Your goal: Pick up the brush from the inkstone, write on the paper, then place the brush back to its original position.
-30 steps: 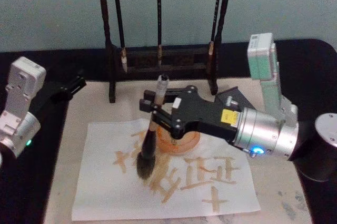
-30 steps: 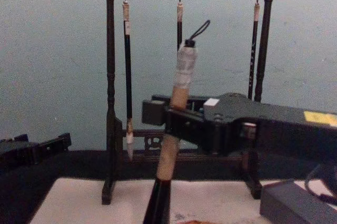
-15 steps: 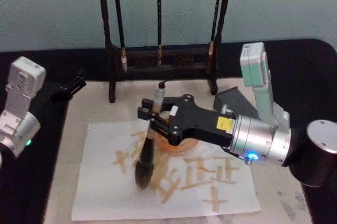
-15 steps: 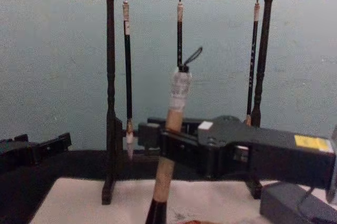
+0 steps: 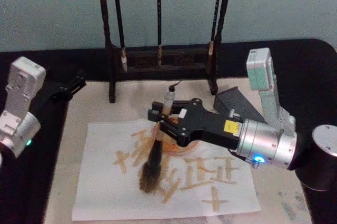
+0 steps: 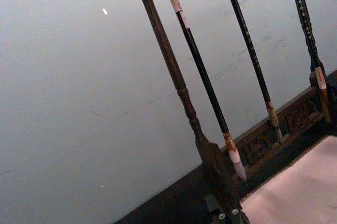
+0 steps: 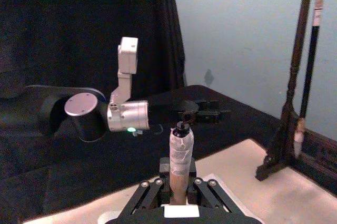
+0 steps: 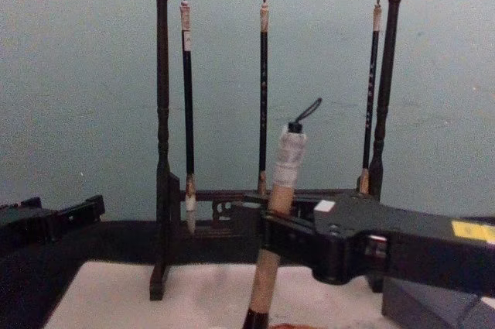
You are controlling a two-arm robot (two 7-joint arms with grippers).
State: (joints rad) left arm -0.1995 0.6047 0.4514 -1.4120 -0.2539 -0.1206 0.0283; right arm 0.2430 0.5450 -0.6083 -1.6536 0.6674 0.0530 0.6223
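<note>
The right pincer is closing firmly on the stiff tan handle of the brush, probably a light tool, its soft bristles are seeming to touch the paper, and the left pincer is waiting well apart on the left.

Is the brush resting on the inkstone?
No, the right pincer holds the brush, bristles down on the paper.

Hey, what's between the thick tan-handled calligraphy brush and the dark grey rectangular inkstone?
Head view: the right pincer's black body, shut on the brush, spans that stretch above an orange round dish; left pincer idles far left.
</note>
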